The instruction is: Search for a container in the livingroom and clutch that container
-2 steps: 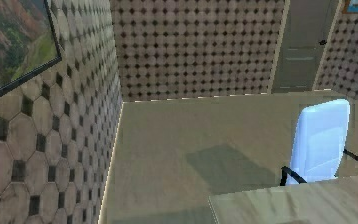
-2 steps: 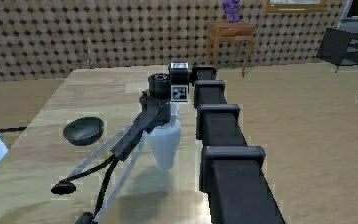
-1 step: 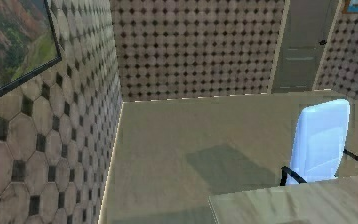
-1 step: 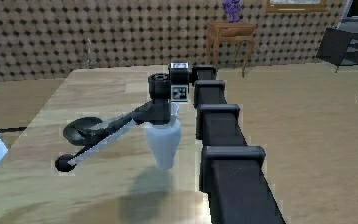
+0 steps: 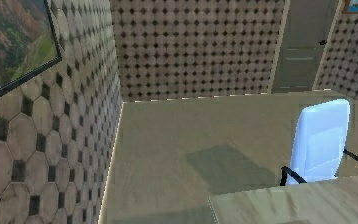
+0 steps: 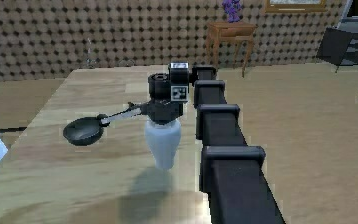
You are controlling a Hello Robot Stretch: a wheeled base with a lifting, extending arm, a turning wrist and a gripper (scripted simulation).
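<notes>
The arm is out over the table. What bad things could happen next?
1. The vase stands on the table right by the gripper. A sideways nudge from the arm might tip it over.
2. A dark round pan is held in the gripper by its handle, so the gripper might knock that against the vase.
3. A chair stands close ahead. If the robot drives forward, it might bump it.

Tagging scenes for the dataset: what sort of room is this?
Probably a living room or study: white padded desk chair at a pale wooden table, small brown wooden side table, framed landscape picture.
</notes>
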